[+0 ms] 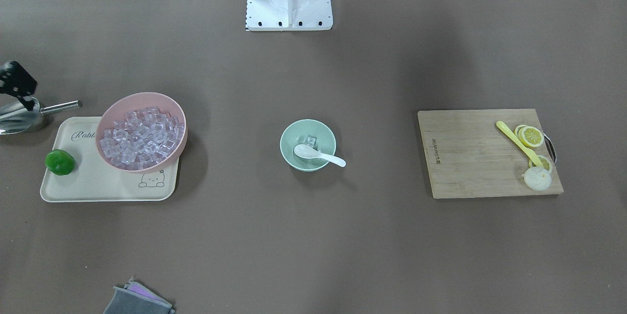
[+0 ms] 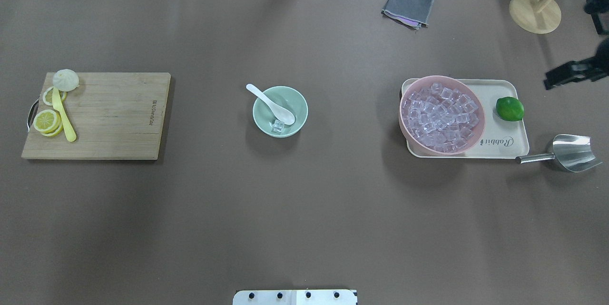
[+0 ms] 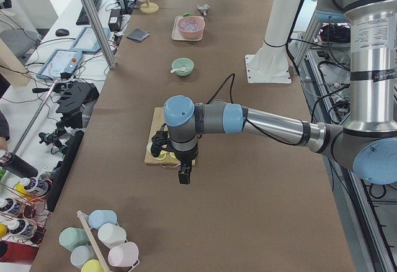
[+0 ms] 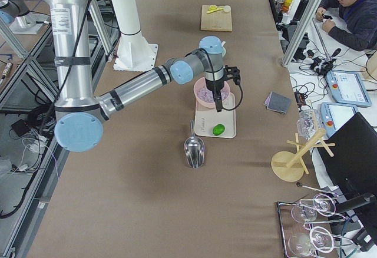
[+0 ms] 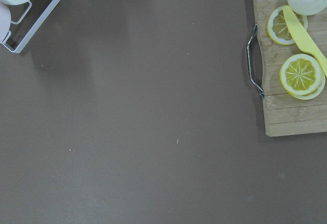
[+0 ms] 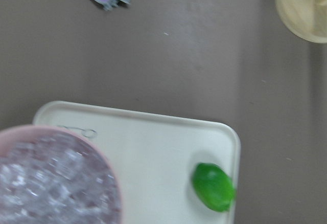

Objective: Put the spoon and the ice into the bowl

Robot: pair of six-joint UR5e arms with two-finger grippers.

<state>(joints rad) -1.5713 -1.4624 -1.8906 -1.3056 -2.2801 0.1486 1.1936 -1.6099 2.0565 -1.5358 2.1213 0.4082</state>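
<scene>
Looking from overhead: bowl (image 2: 296,101) at mid-bench, spoon (image 2: 271,103) resting in it with scoop down inside and handle poking out over the rim at 10 o'clock. One ice (image 2: 278,127) cube inside, against the wall at 6 o'clock. Judged as finished, or close to it.

As for the right gripper (image 2: 571,75): off at 3 o'clock of the bowl, raised somewhere about the tray (image 2: 504,88), well apart from the task things. Too cropped and dark to tell whether released or clenched, though carrying nothing visible. As for the left gripper (image 3: 184,176): shown only from the side, hanging above the bench just off the handled end of the cutting board (image 2: 119,114), at 9 o'clock of the bowl. Cannot tell its state either.

Main risk from here: disturbing a done job. Spoon propped on the rim with much of the handle outside, so likely to tip out, or to drag the light bowl along, if clipped by an arm sweeping low across mid-bench. Cube glassy and probably slick, liable to hop out on any jolt to the bowl.

Second risk: reaching for more and knocking the pink bowl (image 2: 442,78), heaped with cubes, or nudging the lime (image 2: 509,109) and the metal scoop (image 2: 573,152) at 3 to 4 o'clock. Best to lift clear and travel high, keeping away from the centre.
</scene>
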